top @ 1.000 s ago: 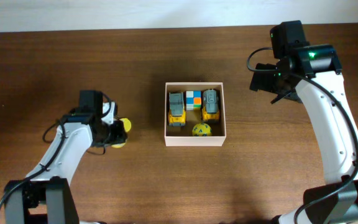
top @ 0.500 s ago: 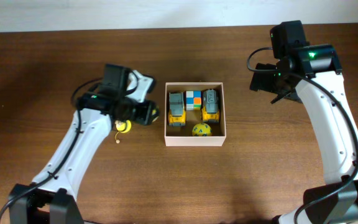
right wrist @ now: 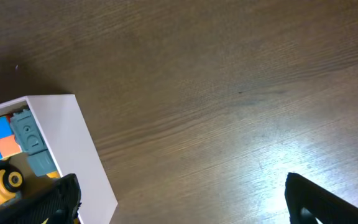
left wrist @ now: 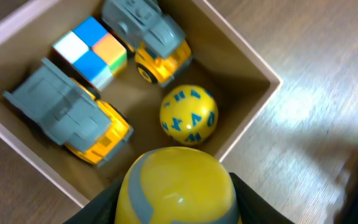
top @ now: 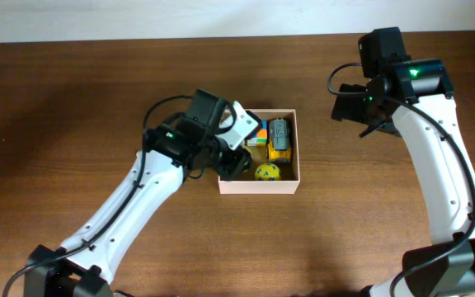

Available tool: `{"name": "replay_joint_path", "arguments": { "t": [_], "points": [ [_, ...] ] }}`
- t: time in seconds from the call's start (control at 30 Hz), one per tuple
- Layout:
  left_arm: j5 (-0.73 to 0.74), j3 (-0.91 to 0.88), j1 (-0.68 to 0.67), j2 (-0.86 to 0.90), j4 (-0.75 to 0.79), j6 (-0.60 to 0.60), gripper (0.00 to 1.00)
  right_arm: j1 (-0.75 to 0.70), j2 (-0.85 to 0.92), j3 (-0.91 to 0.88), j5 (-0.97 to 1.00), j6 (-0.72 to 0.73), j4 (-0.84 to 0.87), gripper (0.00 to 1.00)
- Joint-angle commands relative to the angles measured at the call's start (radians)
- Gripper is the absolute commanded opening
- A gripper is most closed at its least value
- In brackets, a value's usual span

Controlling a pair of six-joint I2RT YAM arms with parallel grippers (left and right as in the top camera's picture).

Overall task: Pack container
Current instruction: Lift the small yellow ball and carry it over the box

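On the near side of the wooden table point(top: 56, 99), the left arm reaches in from the robot's left toward the middle. The left gripper point(top: 236, 162) is clenched on a rounded yellow toy point(left wrist: 176, 186) with a grey stripe, one dark finger pressed to each of its sides. From the left wrist view the toy hangs over the left near part of the container point(top: 258, 188); it is held well clear of the floor of the box. The container is a shallow, square, white-walled box with a tan inside, and it rests at mid-table between the two arms. Inside it, closest to the held toy, lies a yellow ball point(left wrist: 188, 115) with blue markings. Beside that is a yellow toy truck with a grey back point(left wrist: 73, 118), largely hidden under the gripper in the overhead view. Farther in sits a second yellow and grey truck point(top: 279, 139), and touching it, against the far wall, is a cube of white, blue and orange squares point(left wrist: 91, 50). Beyond the box, toward the far right, the right gripper point(top: 355, 115) hangs above bare wood with its fingers spread wide, grasping nothing, well apart from the container.
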Motion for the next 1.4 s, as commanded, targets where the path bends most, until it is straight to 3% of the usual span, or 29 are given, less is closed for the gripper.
{"name": "replay_joint_path", "arguments": {
  "t": [0.0,0.9,0.97,1.07,1.37],
  "points": [
    [-0.099,0.013,-0.018,-0.005,-0.022,0.035,0.30,-0.003,-0.019,0.008,0.019,0.000,0.000,0.99],
    [-0.131,-0.061,-0.016,0.144,0.035,0.087,0.30,-0.003,-0.019,0.008,0.019,0.000,0.000,0.99],
    [-0.131,-0.061,-0.016,0.148,0.035,0.087,0.38,-0.004,-0.019,0.008,0.019,0.000,0.000,0.99],
    [-0.131,-0.061,-0.016,0.148,0.036,0.087,0.63,-0.004,-0.019,0.008,0.019,0.000,0.000,0.99],
    [-0.131,-0.053,-0.016,0.147,0.035,0.086,0.66,-0.003,-0.019,0.008,0.019,0.000,0.000,0.99]
  ]
}}
